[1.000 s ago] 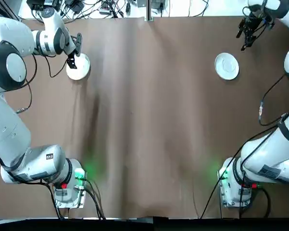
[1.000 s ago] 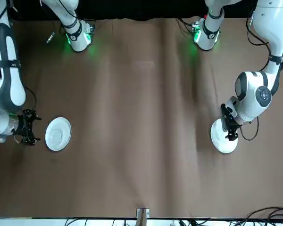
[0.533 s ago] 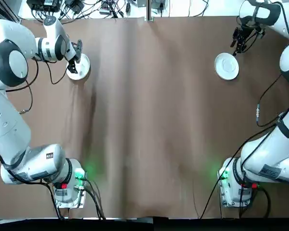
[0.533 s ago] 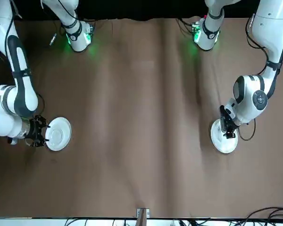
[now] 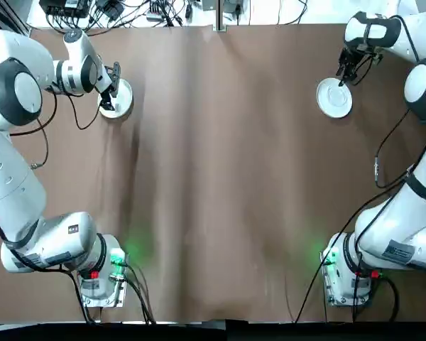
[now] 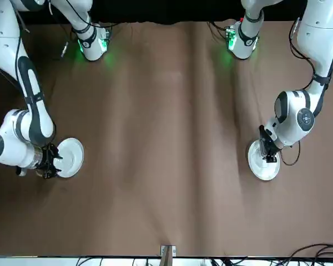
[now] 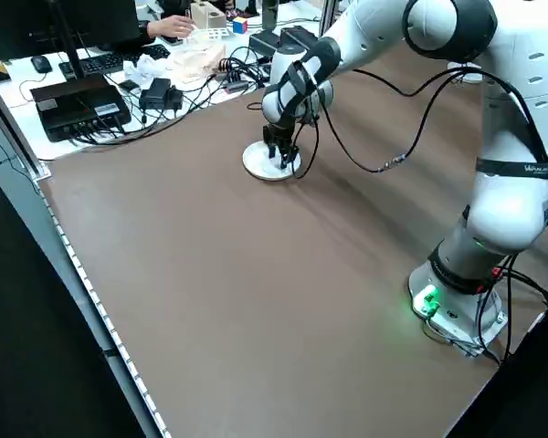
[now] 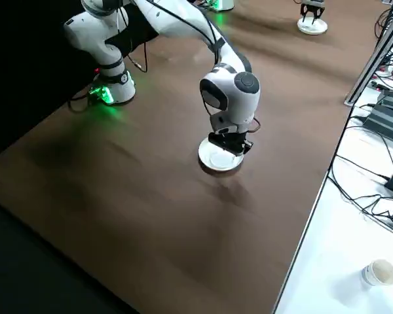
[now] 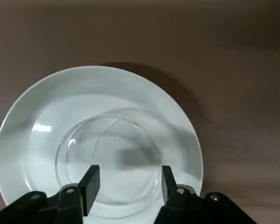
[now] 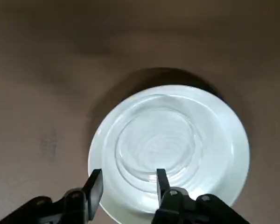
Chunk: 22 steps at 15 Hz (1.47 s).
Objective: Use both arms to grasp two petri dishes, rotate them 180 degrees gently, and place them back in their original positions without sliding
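Two round white petri dishes lie on the brown table, each with a clear inner ring. The left dish (image 5: 119, 99) (image 6: 263, 162) (image 7: 267, 162) (image 9: 98, 140) sits at the far left. My left gripper (image 5: 108, 89) (image 6: 266, 151) (image 9: 128, 183) hangs open just over it, fingers astride the clear ring's near edge. The right dish (image 5: 334, 98) (image 6: 70, 157) (image 8: 219, 158) (image 10: 170, 149) sits at the far right. My right gripper (image 5: 344, 71) (image 6: 49, 162) (image 10: 128, 185) is open above it. I cannot tell whether either gripper touches its dish.
Both arm bases (image 5: 103, 273) (image 5: 348, 273) glow green at the near edge. Beyond the far edge, a white desk holds cables and black boxes (image 7: 82, 100), with a person's hand (image 7: 173, 26) on it. A paper cup (image 8: 378, 272) stands off the table.
My right gripper has lowered toward its dish. My left gripper has shifted slightly further over its dish. Neither dish has moved.
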Each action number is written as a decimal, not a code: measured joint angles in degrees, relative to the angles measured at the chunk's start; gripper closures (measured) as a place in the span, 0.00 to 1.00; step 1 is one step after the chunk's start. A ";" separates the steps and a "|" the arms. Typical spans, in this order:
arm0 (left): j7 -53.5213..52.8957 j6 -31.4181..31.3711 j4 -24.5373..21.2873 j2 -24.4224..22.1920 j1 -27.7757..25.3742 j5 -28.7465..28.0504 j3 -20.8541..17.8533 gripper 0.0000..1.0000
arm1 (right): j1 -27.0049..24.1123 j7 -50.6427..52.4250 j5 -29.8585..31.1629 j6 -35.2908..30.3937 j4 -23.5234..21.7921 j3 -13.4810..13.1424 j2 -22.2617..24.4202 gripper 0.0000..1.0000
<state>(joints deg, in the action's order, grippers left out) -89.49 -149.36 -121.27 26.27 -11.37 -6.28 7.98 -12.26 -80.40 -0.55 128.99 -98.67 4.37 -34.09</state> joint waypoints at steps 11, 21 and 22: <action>-0.01 -2.65 -1.67 0.03 0.00 -0.01 0.11 0.38 | -0.19 0.01 0.75 5.84 0.21 -0.12 -2.86 0.55; -0.03 -5.24 -3.93 -0.63 0.01 -0.04 0.21 0.41 | -0.24 0.02 0.75 7.31 0.24 -0.13 -4.33 0.54; -0.03 -5.24 -4.19 -0.89 0.01 -0.05 0.23 0.41 | -0.23 0.02 0.75 7.29 0.25 -0.13 -4.33 0.54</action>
<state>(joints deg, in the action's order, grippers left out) -89.52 -154.60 -125.46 25.38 -11.36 -6.33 8.21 -12.49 -80.39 0.21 136.28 -98.42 4.24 -38.43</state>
